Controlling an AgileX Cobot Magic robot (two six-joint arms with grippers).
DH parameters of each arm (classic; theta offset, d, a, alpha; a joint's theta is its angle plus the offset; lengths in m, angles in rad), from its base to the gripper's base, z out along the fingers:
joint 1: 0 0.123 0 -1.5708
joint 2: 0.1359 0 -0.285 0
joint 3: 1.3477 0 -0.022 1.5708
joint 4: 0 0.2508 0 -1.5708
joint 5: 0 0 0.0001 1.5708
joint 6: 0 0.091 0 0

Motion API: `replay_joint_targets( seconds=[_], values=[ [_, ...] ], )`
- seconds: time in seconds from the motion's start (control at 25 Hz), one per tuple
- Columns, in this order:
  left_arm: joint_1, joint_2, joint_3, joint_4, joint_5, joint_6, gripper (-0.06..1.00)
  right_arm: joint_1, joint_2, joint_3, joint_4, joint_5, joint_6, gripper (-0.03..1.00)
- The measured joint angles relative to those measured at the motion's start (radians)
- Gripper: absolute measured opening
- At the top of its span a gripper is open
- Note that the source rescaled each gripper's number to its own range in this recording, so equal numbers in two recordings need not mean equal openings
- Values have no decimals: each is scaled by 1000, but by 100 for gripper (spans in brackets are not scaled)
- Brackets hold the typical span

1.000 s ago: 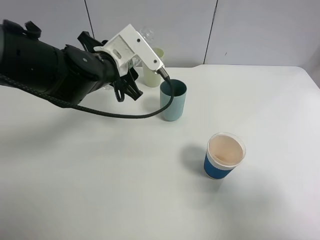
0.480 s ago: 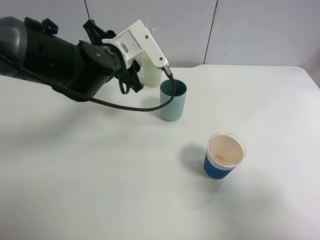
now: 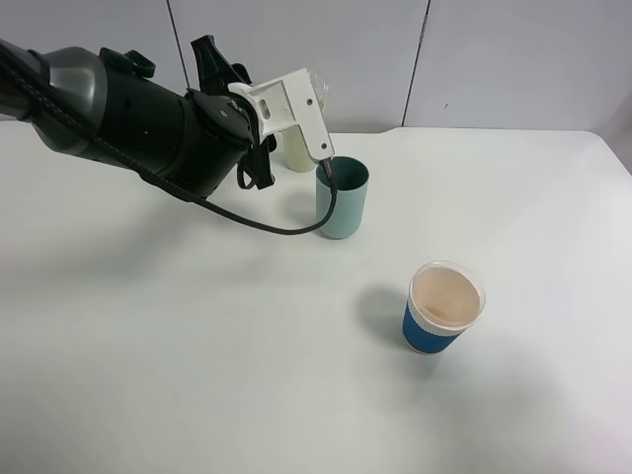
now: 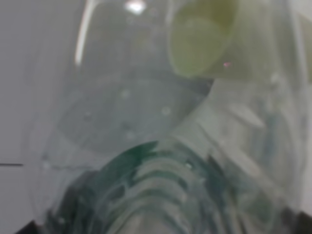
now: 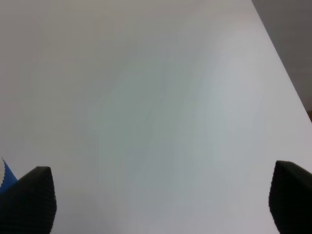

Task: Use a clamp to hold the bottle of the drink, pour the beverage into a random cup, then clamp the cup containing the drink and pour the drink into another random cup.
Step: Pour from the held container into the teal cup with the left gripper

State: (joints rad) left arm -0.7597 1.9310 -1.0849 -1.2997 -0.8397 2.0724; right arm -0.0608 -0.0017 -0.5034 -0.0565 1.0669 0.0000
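The bottle (image 4: pixel 146 170), clamped in the left gripper (image 3: pixel 265 148), is held raised near the table's (image 3: pixel 148 346) far edge, by the teal cup (image 3: pixel 342 202). It is judged light, thin-walled and easily crushed; the labelled middle is best gripped.

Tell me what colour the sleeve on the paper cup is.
The sleeve is blue, clearest in the exterior high view.

The left arm (image 3: pixel 128 118) is thick and tubular, with a rounded, glossy black shell. A white angular camera bracket (image 3: pixel 281 104) with small holes sits at its wrist, and a thin black cable (image 3: pixel 281 230) loops from it. The right gripper (image 5: pixel 161 200) has black, finely ribbed fingertips (image 5: pixel 29 197).
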Motion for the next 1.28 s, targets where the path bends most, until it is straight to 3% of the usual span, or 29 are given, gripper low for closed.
replay_joint_targets(
  seconds=[0.52,1.0,1.28],
  values=[
    [-4,87,-32,-39,-24,96,8,0,0,0,0,0,0,79],
    [-8,90,-32,116,-29,103,8,0,0,0,0,0,0,79],
    [-8,90,-32,141,-35,160,8,0,0,0,0,0,0,79]
  ],
)
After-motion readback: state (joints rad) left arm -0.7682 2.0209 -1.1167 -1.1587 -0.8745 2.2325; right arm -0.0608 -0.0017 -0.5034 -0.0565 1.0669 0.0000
